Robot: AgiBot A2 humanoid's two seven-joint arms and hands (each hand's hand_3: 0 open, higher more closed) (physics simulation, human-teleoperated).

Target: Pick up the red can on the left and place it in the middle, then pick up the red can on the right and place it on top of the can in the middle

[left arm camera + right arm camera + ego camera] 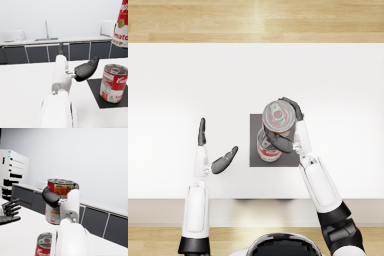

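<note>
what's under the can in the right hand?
The second red can on the dark mat, below the held can. Held can covers part of its lid in the head view.

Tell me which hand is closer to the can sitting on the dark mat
Right. The right hand holds the second can just above the can on the mat. The left hand is open, off to the mat's side.

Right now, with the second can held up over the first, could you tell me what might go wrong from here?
1. The right hand holds the raised can above the can on the dark mat, not yet touching; in the head view it sits offset, so a release now could land off-centre and topple.
2. Lowering too hard could knock the lower can off the mat.
3. The open left hand hovers nearby and cannot steady either can.
</note>
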